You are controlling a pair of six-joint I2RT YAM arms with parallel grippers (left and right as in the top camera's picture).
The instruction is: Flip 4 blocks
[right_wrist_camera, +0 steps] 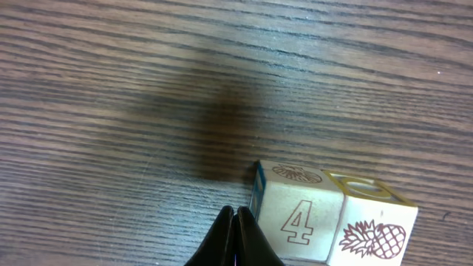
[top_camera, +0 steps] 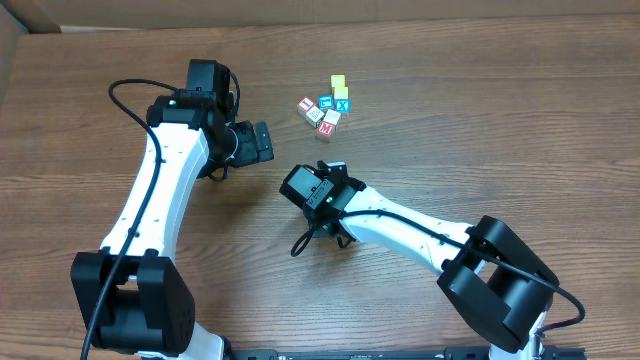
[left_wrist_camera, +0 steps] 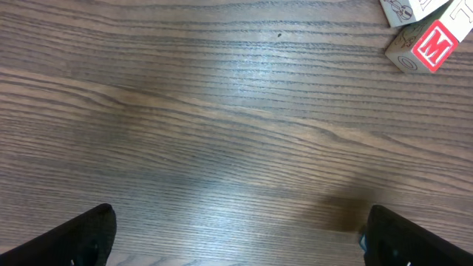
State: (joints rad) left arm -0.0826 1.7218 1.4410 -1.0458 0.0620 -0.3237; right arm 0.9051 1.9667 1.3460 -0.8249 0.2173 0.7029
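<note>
Blocks (top_camera: 326, 104) clustered on table (top_camera: 450, 150) — apparently touching

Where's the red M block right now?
Overhead, the red M block sits at the near edge of the block cluster, just beyond the right end effector.

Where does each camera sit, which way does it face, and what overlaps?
Overhead: above the table, facing down at a slant; left arm, right arm and the blocks show.
Left wrist: on the left arm, facing down at wood; left gripper, jaws wide open, frames it.
Right wrist: on the right arm, low over the table; right gripper, jaws shut, beside the 4 block.
Shared: red M block, overhead and left wrist.
</note>
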